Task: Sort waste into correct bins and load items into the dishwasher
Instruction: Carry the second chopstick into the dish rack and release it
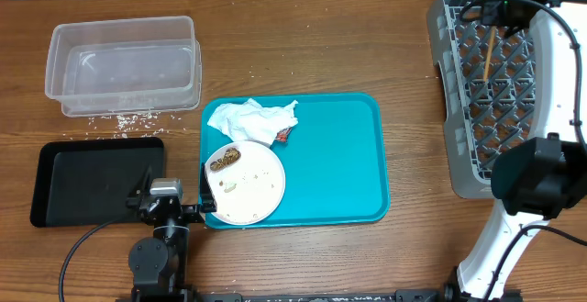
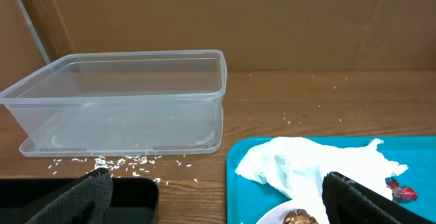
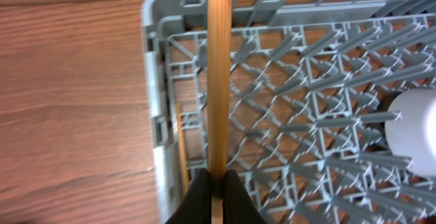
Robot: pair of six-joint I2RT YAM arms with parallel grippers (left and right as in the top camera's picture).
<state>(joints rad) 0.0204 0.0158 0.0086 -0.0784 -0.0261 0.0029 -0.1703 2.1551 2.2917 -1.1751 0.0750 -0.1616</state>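
Observation:
My right gripper [image 3: 216,190] is shut on a thin wooden chopstick [image 3: 218,81], held over the far end of the grey dishwasher rack [image 3: 306,115]. Another chopstick [image 3: 182,149] lies inside along the rack's wall, and a white cup [image 3: 415,125] stands in it. In the overhead view that gripper [image 1: 500,16] holds the chopstick [image 1: 491,54] above the rack [image 1: 477,146]. My left gripper [image 1: 176,194] hangs open and empty between the black tray [image 1: 92,178] and the white plate [image 1: 248,187]. The plate carries a brown food lump [image 1: 223,162]. A crumpled napkin [image 1: 252,120] and red wrapper [image 1: 284,134] lie beside it.
The plate and napkin rest on a large teal serving tray [image 1: 339,164]. The clear tub [image 1: 124,63] stands at the back left, with loose rice grains [image 1: 119,118] scattered on the wood before it. The left wrist view shows the tub [image 2: 122,94], napkin [image 2: 306,166] and wrapper [image 2: 402,193].

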